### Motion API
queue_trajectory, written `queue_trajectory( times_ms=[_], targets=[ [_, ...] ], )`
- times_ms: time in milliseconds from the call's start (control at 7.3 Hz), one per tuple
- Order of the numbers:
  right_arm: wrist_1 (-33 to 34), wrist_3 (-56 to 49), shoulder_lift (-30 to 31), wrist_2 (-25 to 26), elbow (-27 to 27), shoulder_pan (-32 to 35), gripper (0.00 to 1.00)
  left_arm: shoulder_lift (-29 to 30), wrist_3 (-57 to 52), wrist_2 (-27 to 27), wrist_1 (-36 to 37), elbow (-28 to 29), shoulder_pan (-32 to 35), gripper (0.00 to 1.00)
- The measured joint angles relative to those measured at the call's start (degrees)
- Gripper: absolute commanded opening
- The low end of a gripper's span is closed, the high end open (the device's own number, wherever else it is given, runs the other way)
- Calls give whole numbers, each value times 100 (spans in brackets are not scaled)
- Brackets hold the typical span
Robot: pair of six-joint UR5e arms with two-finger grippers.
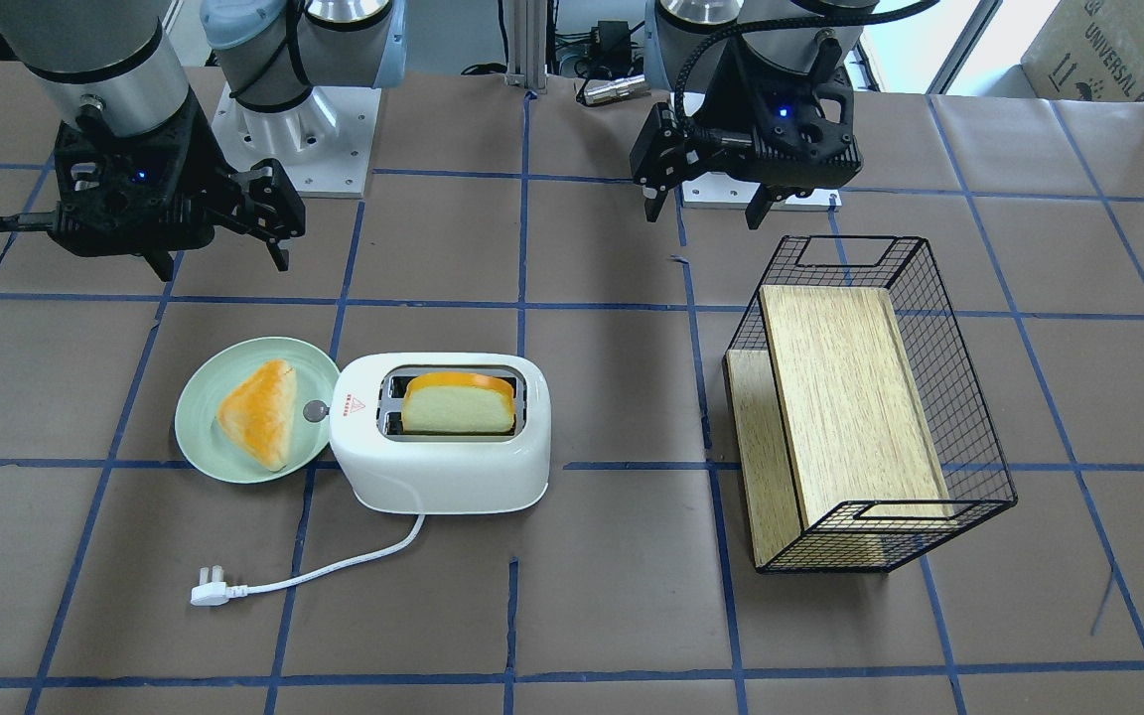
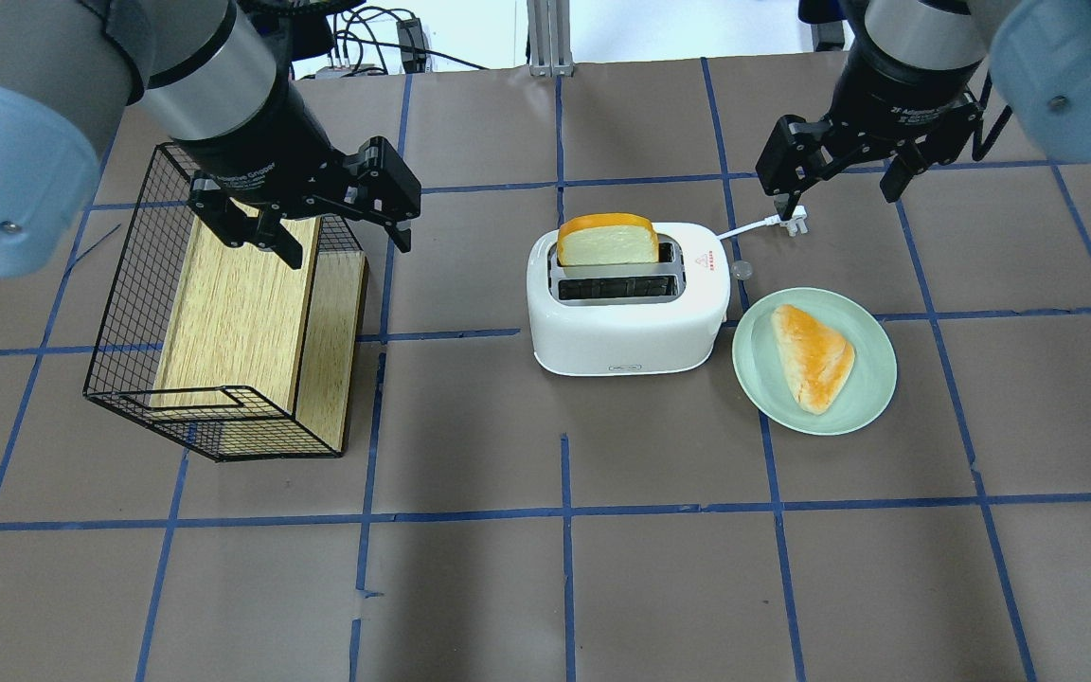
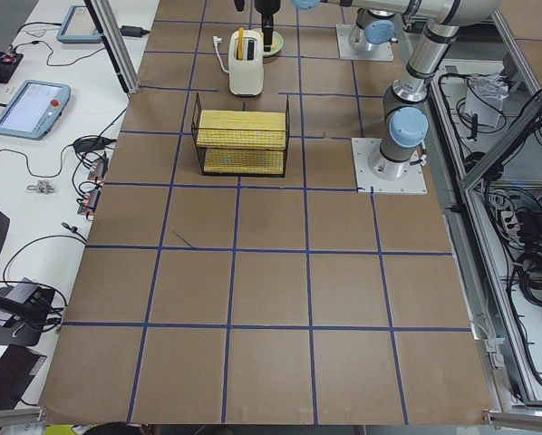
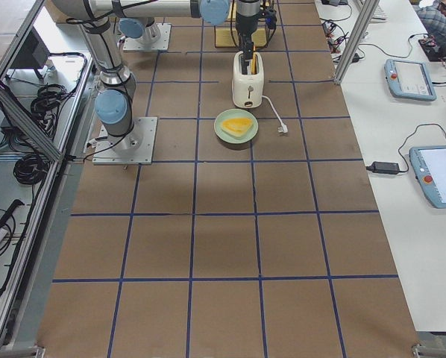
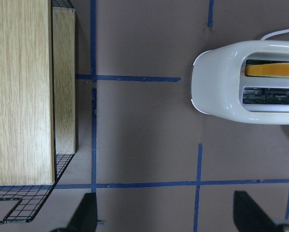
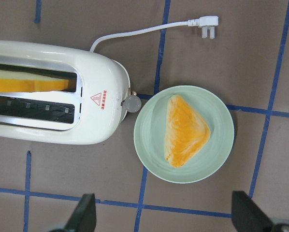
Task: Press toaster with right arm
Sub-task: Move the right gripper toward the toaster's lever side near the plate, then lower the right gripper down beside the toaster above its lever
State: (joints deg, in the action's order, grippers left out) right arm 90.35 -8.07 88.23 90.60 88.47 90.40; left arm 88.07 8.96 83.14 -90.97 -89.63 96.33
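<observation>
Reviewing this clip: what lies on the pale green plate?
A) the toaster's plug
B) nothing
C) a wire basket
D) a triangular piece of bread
D: an orange-topped triangular bread piece lies on the plate, which sits by the knob end of the toaster.

Brown table top [image 2: 659,587], blue tape grid [image 2: 566,514]; white bench [image 4: 372,246] alongside, two teach pendants [image 4: 439,175]

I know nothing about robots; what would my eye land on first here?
A white toaster sits mid-table with a bread slice in one slot, beside a green plate holding a triangular bun. A black wire basket lies farther off. The right end effector hovers open near the plate, the left end effector near the basket.
</observation>
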Motion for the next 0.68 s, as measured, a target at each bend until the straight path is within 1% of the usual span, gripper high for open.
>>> queue_trajectory(
  times_ms=[137,274,411,548,685],
  targets=[
    [2,-62,1,-7,13,5,27,0,0,0,0,-1,0,100],
    [11,-177,-8,-17,17,9,9,0,0,0,0,-1,0,100],
    [47,-395,-62,-28,9,11,6,0,0,0,0,-1,0,100],
    [158,-878,-189,-39,-11,12,5,0,0,0,0,-2,0,100],
    [275,-1701,-301,-46,-3,11,5,0,0,0,0,-2,0,100]
  ],
)
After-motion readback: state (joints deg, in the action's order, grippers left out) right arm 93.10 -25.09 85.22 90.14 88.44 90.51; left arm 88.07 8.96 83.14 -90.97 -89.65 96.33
